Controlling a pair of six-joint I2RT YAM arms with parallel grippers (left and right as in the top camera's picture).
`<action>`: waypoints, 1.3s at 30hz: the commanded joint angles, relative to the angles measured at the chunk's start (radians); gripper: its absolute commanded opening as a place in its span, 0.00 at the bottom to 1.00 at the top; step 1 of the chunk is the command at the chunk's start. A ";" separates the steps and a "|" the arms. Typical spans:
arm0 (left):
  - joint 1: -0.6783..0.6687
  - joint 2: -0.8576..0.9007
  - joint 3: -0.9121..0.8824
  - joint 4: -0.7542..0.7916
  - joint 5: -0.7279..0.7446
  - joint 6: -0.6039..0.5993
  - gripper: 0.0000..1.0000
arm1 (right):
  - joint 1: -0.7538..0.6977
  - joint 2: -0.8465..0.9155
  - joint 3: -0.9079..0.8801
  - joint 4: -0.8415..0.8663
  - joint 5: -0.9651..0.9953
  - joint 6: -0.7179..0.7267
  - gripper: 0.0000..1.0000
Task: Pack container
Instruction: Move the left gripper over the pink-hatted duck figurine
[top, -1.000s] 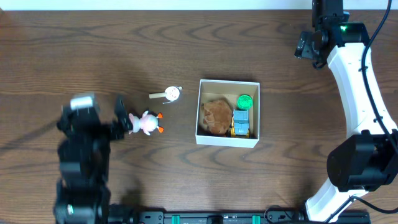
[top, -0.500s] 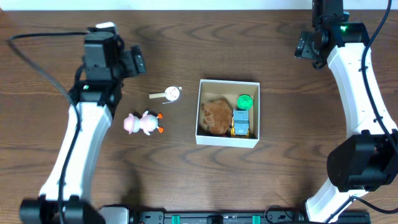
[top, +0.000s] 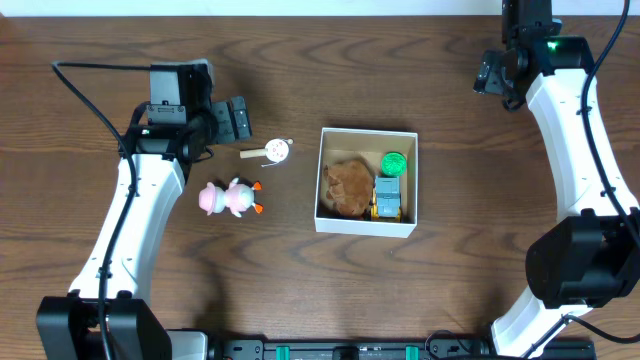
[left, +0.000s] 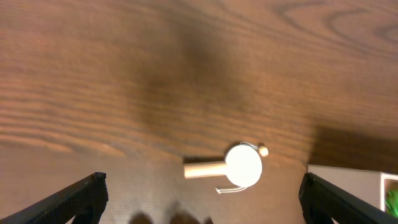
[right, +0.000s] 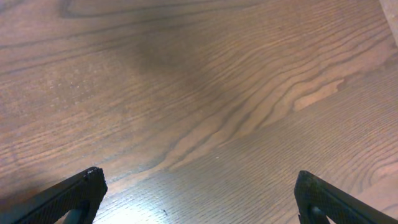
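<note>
Two toys outside: pink toy (top: 230, 198) and white disc toy on a wooden handle (top: 270, 151), both left of the box, apart from each other.
Container (top: 366, 132): right of centre on the worktop (top: 450, 300), square, open-topped, lying flat.
Inside: brown plush toy (top: 345, 187) in the left half; green round piece (top: 396, 163) and blue-and-yellow toy vehicle (top: 387, 199) along the right wall; little floor showing.
Left hand (top: 232, 118): wide open, empty, hovering just up and left of the disc toy, with the handle end on its side.
Right hand (top: 495, 75): wide open, empty, far back on the right, well apart from everything.
Step in hand, probably: reaching for the disc toy.
Doing it well: centre between the fingertips first, then come straight down; close across the narrow handle rather than the round head, low enough not to skid it along the wood.
Risk: a loose loop of string at the disc, likely to snag or drag.
Edges: left wall of the container near the disc's head, so approach from the handle side.
Open room: bare wood behind and left of the toys; plenty for lifting and carrying over the wall.
</note>
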 joint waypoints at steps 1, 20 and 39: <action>0.005 -0.011 0.019 -0.008 0.043 -0.077 0.98 | 0.000 -0.014 0.016 -0.001 0.008 -0.008 0.99; -0.010 0.019 0.005 -0.223 -0.317 -0.688 0.98 | 0.000 -0.014 0.016 -0.001 0.008 -0.008 0.99; -0.106 0.158 0.005 -0.330 -0.308 -1.300 0.98 | 0.000 -0.014 0.016 -0.001 0.008 -0.008 0.99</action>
